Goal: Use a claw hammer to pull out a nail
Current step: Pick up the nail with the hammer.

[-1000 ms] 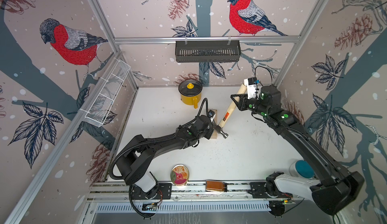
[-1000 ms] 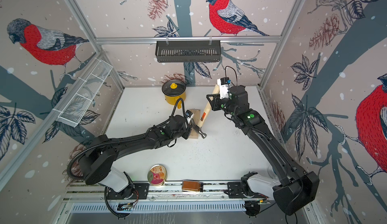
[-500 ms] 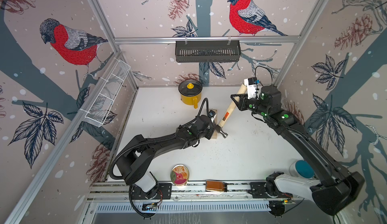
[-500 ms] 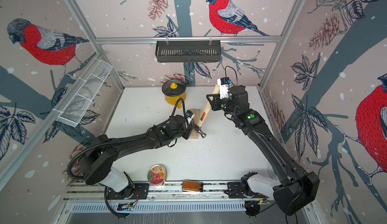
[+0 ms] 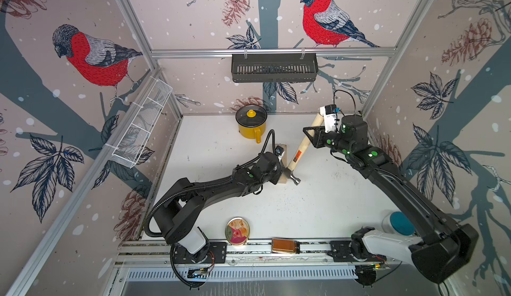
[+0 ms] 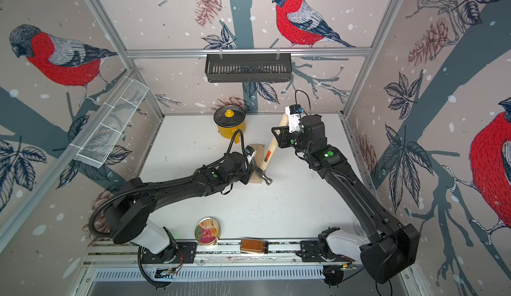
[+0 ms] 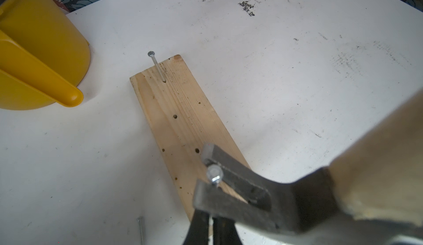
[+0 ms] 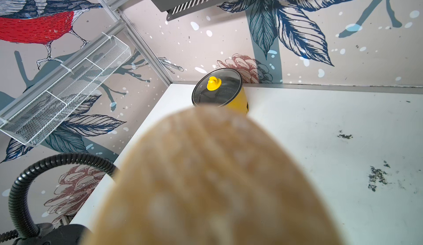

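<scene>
left wrist view: just drawn together, left gripper (image 7: 211, 221) fingers tucked under the fork; clamped on anything or not, cannot tell. above them, nail (image 7: 214, 175) head seated in the claw hammer (image 7: 286, 200), over the wooden board (image 7: 178, 108). further out, in a top view, right gripper (image 5: 310, 136) clamped on the handle. probably braced now, levering next.

Matt-steel, pale-wood claw hammer (image 7: 286, 205); grained bare wooden board (image 7: 183, 118); glossy enamelled pot (image 7: 41, 49).
</scene>
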